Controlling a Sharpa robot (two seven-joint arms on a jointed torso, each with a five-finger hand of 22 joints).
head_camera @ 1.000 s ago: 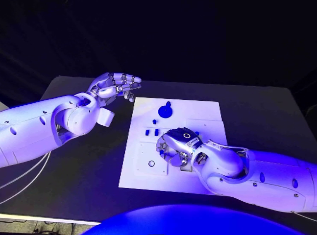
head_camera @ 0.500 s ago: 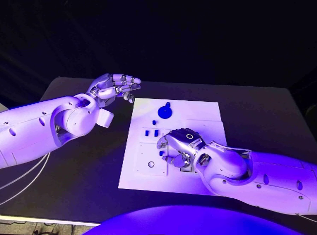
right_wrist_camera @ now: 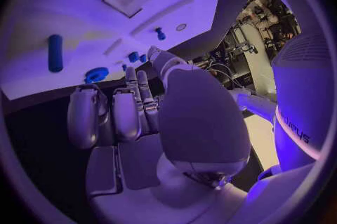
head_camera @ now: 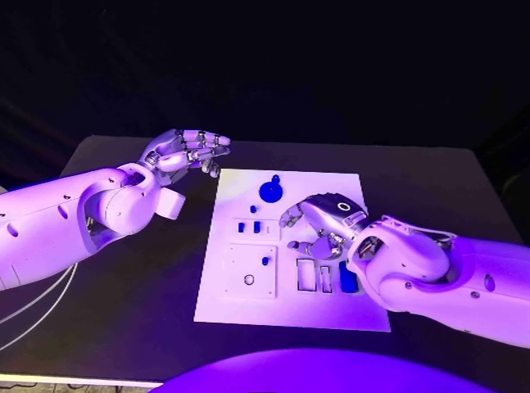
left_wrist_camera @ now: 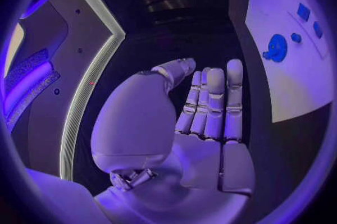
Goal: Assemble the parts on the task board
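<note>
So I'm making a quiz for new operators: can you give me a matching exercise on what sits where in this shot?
Things:
1. left hand
2. right hand
3. round blue part
4. long blue part

Places:
A. near edge of the task board, by the right forearm
B. over the board's middle
C. far end of the board
D. off the board, over the black table

Pairs: 1-D, 2-B, 3-C, 4-A
</note>
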